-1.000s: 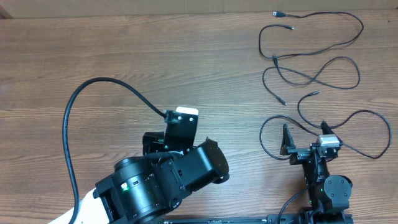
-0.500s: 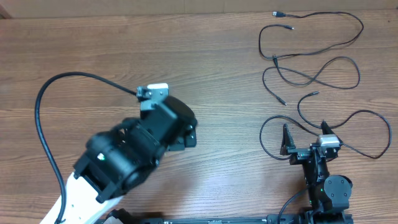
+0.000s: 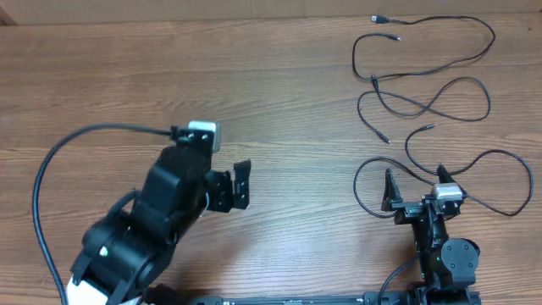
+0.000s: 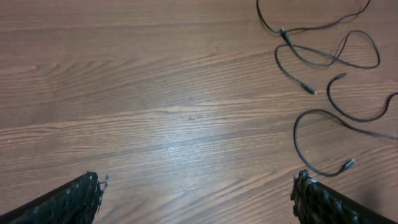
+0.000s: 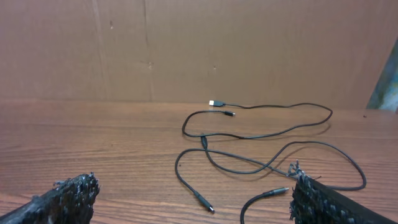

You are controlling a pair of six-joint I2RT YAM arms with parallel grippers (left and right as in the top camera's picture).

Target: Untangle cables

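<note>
Overhead: thin black cables (image 3: 373, 80) loose on brown wooden table (image 3: 279, 76); left gripper (image 4: 198, 186), right gripper (image 5: 193, 183) both spread, empty.

Place: robotics lab bench | Shown by: brown wood-grain tabletop (image 3: 279, 102) backed by brown cardboard wall (image 5: 186, 50) | Mounted: black left robot arm (image 3: 144, 229), black right robot arm (image 3: 446, 254)

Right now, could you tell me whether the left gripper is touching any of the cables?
Apart. The overhead view shows the left gripper over bare table, with a wide stretch of wood between it and the cables.
</note>
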